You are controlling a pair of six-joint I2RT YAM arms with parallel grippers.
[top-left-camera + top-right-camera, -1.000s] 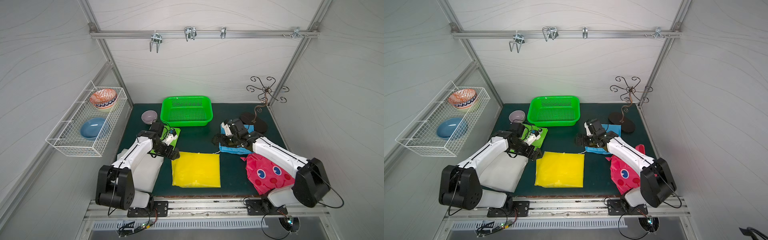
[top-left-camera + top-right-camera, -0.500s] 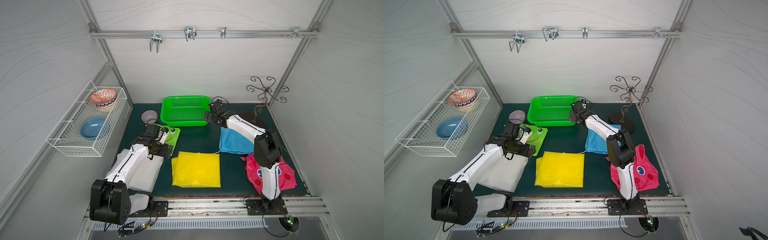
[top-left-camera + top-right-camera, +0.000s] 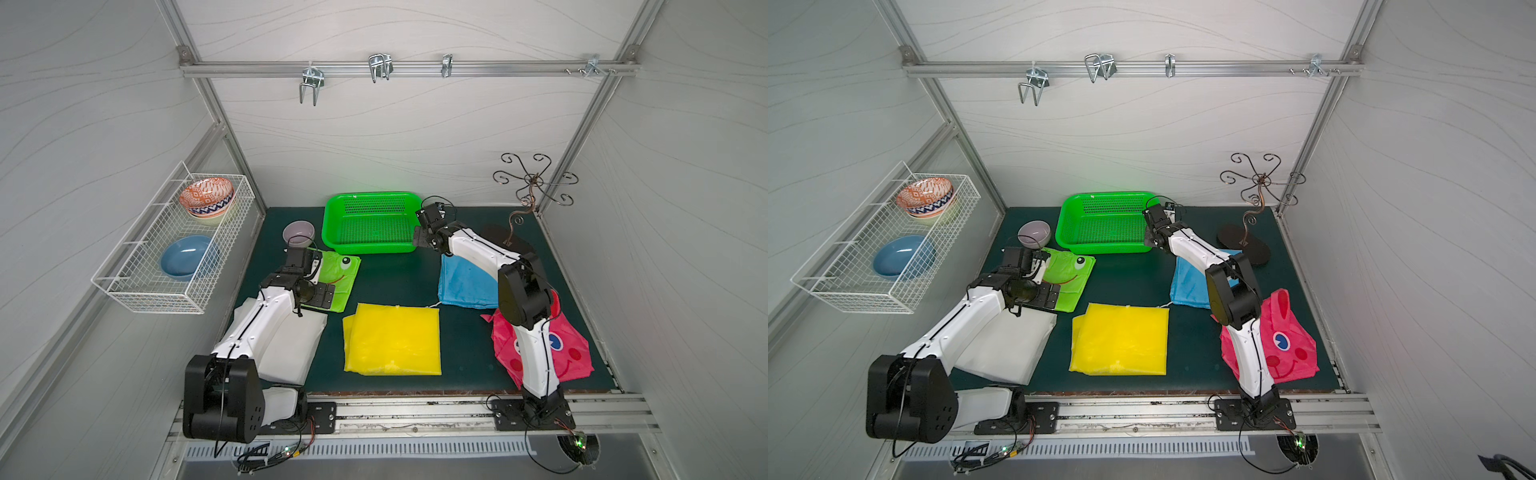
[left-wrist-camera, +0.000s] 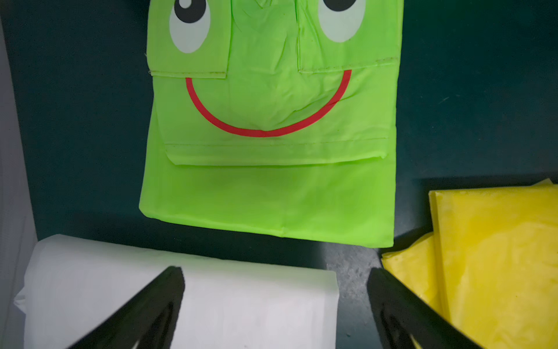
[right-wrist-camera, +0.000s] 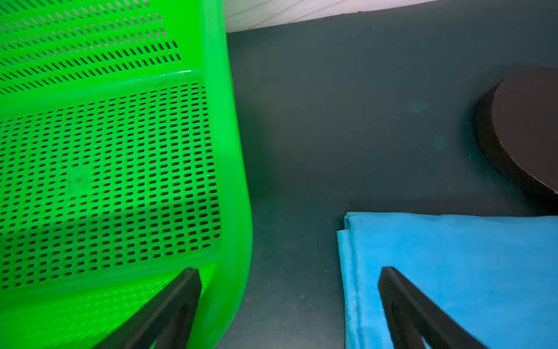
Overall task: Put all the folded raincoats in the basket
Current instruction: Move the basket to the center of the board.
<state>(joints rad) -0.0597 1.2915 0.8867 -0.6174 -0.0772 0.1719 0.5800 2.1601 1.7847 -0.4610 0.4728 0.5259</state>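
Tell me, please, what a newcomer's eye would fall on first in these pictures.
The bright green basket, empty at the back middle of the dark table, draws the eye first. In front of it lie folded raincoats in loud colours: a yellow one at the front middle, a pink one with a cartoon face at the front right, and a green frog-faced one on the left.

No text, label, brand or number can be read. A small embossed mark (image 5: 77, 181) on the basket (image 5: 232, 151) floor is too faint to make out.
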